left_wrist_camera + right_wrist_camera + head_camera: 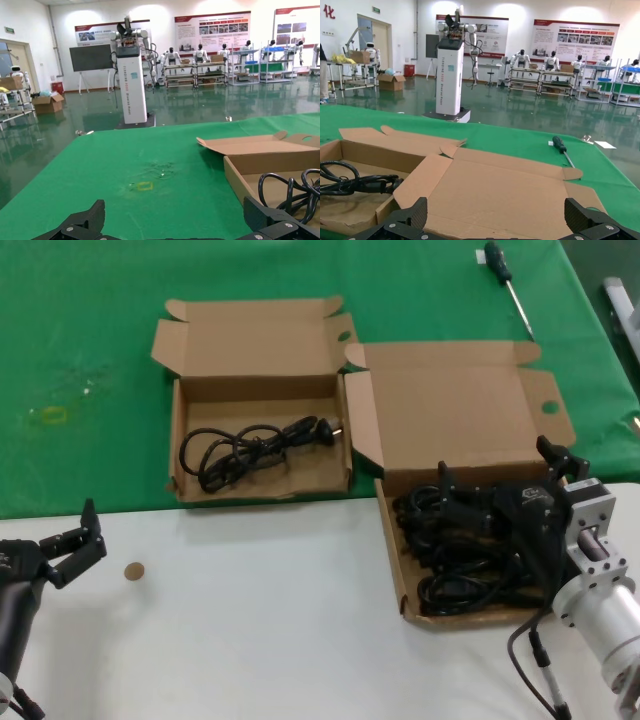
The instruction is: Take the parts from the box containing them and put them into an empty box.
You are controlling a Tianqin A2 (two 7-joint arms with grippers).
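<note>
Your right gripper (497, 472) sits at about 4 o'clock in the head view, low over the big box (460, 410), its fingers (446, 483) spread wide apart with nothing between them. It hangs right above the cords (455, 555), a black tangle filling that box's tray; whether a fingertip touches the pile you cannot tell, as the gripper body covers the spot. The box's lid lies open and flat toward 12 o'clock, its near corner still over the green cloth.

Your left gripper (70, 540) is parked at about 8 o'clock over the white table, well apart from both boxes, its fingers also apart and holding nothing. A small brown disc (133, 571) lies on the table just at its 3 o'clock.

The small box (260, 350) stands at about 11 o'clock on the green cloth (80, 340), just beside the big one, lid thrown back. One cord (245, 450) lies coiled inside it, its plug (320, 429) pointing toward 3 o'clock. You see that coil again from the left wrist (287, 192) and from the right wrist (350, 182).

A screwdriver (505, 278) lies on the cloth at about 1 o'clock, well beyond the big box; the right wrist view shows it too (562, 149).
</note>
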